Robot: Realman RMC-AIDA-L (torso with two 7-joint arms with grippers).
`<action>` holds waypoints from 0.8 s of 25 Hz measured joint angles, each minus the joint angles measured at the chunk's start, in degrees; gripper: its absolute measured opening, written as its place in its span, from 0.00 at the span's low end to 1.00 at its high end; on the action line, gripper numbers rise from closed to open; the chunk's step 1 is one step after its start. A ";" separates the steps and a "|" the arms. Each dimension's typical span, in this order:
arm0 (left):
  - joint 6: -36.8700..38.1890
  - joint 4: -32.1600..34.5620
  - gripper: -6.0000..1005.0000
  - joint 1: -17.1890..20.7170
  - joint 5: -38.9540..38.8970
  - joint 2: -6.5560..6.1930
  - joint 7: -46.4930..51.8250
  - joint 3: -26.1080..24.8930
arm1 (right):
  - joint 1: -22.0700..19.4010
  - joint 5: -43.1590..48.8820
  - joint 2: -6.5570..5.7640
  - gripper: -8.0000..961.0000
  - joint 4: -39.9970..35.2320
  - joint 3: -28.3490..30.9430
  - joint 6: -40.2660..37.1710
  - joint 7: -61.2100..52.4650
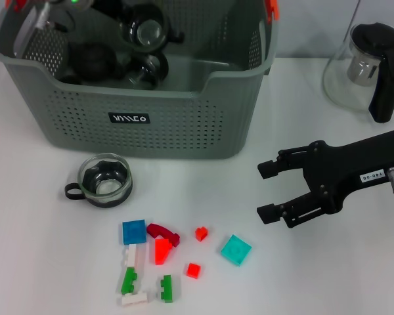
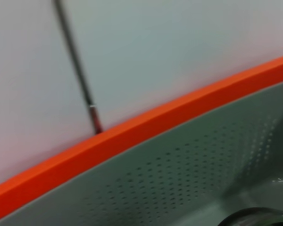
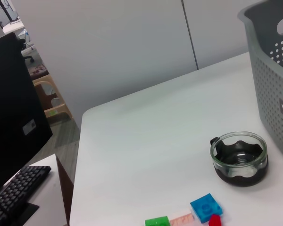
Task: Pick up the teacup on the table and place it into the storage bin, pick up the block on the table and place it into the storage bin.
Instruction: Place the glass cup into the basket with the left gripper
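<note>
Facing the scattered blocks, the right end effector [image 1: 267,190] hovers over the table [image 1: 315,275], jaws wide and empty. The teal block [image 1: 236,250] lies nearest, just inboard of the fingertips and toward the robot. The teacup [image 1: 105,180] stands beside the storage bin [image 1: 144,125]. The left end effector [image 1: 43,13] is over the bin; grip state cannot be determined.

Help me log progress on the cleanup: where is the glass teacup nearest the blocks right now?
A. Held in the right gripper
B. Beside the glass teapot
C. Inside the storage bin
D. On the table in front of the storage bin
D: the teacup stands on the table just in front of the storage bin, while the right gripper hangs open and empty off to its side.
</note>
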State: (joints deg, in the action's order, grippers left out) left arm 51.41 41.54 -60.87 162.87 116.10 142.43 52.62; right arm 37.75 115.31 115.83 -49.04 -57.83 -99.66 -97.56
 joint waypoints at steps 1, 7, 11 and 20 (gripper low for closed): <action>-0.70 -0.53 0.05 -0.08 0.09 0.12 0.00 0.24 | 0.00 0.00 0.00 0.99 0.00 0.00 0.00 0.00; -4.46 -5.00 0.05 -0.80 0.50 0.27 0.01 1.36 | -0.02 0.00 0.01 0.98 0.58 0.00 0.05 0.00; -4.85 -5.31 0.05 -0.75 0.53 0.64 -0.15 2.25 | -0.05 0.00 0.01 0.98 0.61 0.00 0.10 0.00; -6.04 -5.46 0.05 0.36 0.69 1.67 -0.48 4.42 | -0.05 0.00 0.01 0.98 0.62 0.00 0.43 0.00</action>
State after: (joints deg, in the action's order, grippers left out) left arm 45.37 36.08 -60.51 163.56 117.77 141.94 57.03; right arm 37.70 115.31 115.84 -48.42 -57.83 -99.23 -97.56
